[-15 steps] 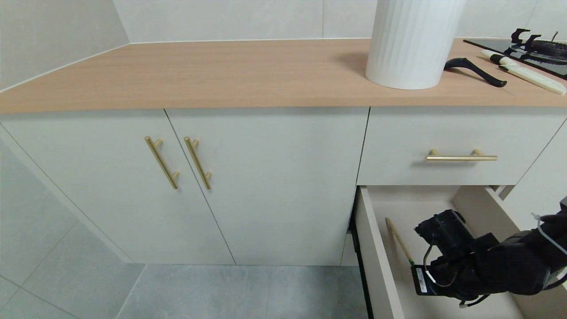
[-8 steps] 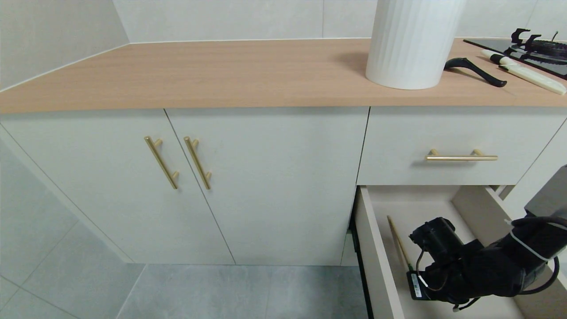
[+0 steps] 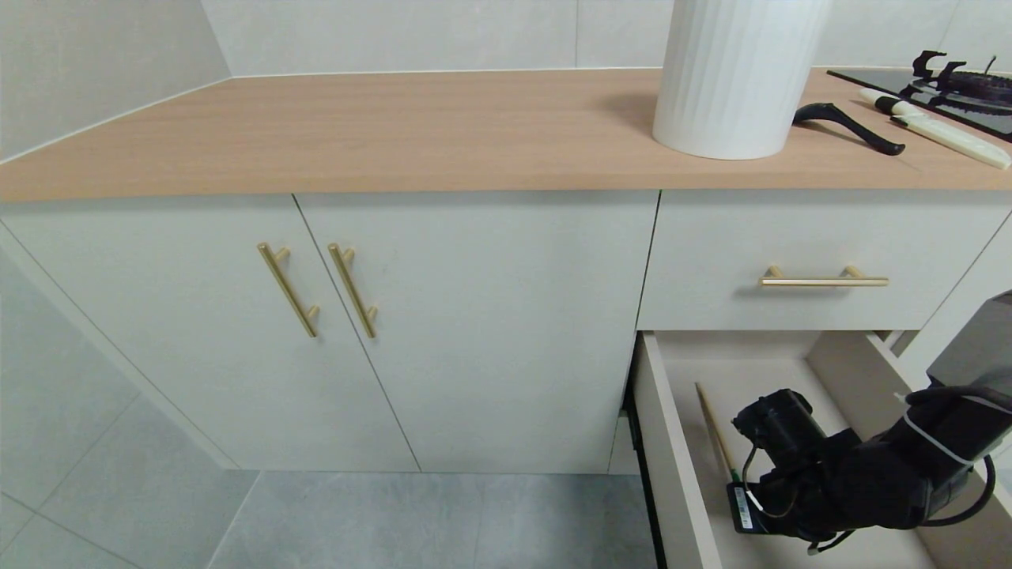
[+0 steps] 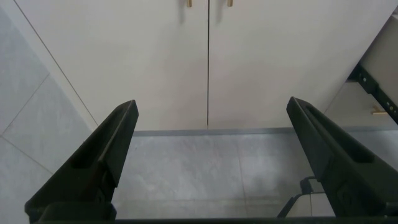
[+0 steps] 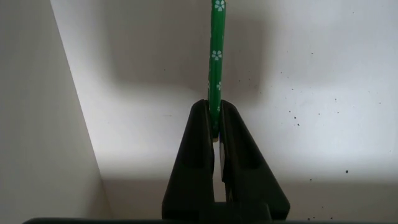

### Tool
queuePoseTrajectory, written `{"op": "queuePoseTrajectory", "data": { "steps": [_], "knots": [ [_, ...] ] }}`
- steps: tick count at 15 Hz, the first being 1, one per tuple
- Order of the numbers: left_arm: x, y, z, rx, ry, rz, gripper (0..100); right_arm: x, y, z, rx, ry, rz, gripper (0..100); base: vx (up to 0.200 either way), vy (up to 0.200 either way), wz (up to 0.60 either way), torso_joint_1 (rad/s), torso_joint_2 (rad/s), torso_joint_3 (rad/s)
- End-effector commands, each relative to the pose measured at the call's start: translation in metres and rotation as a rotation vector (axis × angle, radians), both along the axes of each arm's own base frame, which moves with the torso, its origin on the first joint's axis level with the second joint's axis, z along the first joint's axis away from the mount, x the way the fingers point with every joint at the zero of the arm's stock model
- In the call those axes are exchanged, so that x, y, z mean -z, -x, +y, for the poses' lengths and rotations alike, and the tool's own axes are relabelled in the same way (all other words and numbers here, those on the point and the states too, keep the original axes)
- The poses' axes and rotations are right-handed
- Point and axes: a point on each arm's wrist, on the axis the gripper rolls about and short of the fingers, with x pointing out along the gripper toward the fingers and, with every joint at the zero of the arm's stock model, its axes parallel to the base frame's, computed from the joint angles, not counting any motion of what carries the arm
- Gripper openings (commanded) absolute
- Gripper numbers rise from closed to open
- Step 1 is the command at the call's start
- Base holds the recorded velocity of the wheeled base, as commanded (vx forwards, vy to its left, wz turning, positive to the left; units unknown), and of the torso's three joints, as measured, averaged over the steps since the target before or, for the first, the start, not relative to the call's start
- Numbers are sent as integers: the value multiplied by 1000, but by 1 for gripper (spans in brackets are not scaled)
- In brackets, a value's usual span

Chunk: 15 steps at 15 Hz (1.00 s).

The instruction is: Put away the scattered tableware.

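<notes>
The wooden bench (image 3: 395,134) runs the width of the wall, its front edge overhanging a pair of shut cupboard doors (image 3: 316,332) with brass handles, and most of its top is open board. Below its right end, under a shut drawer front (image 3: 791,253), a deep drawer (image 3: 672,474) stands pulled out, its pale floor mostly bare with room between the side walls. A tall white ribbed container (image 3: 735,79) sits towards the bench's right end, back from the front edge. A hob (image 3: 961,83) is set in at the far right corner. Near it a white knife (image 3: 941,130) lies slantwise, and a black handle (image 3: 850,126) pokes out from just beside the container.

The right tool (image 5: 215,134) reaches down inside the drawer, pinched narrow on the green end of a chopstick (image 5: 216,56). That chopstick (image 3: 714,431) is plain wood along most of its length, green with small white flowers where it is held, and runs close along the drawer's left wall, pointing to the back.

The left tool (image 4: 208,155) hangs with its fingers (image 4: 106,155) spread wide above the grey floor tiles (image 4: 186,168), facing the foot of the cupboard doors.
</notes>
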Motion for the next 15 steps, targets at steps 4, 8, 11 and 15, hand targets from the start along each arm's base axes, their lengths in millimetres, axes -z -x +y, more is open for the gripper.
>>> {"op": "queuePoseTrajectory", "data": {
  "steps": [4, 8, 11, 15],
  "knots": [
    [0, 0, 0, 0, 0, 0, 100, -2, 1, 0, -2, -4, -11, 100, 0, 0, 0, 0, 0, 0],
    [0, 0, 0, 0, 0, 0, 100, -14, 7, -2, -3, -13, -45, 100, 0, 0, 0, 0, 0, 0],
    [0, 0, 0, 0, 0, 1, 100, -58, 11, -18, 31, -46, -188, 100, 0, 0, 0, 0, 0, 0],
    [0, 0, 0, 0, 0, 1, 100, -157, 50, -67, 34, -101, -329, 100, 0, 0, 0, 0, 0, 0]
  ]
}}
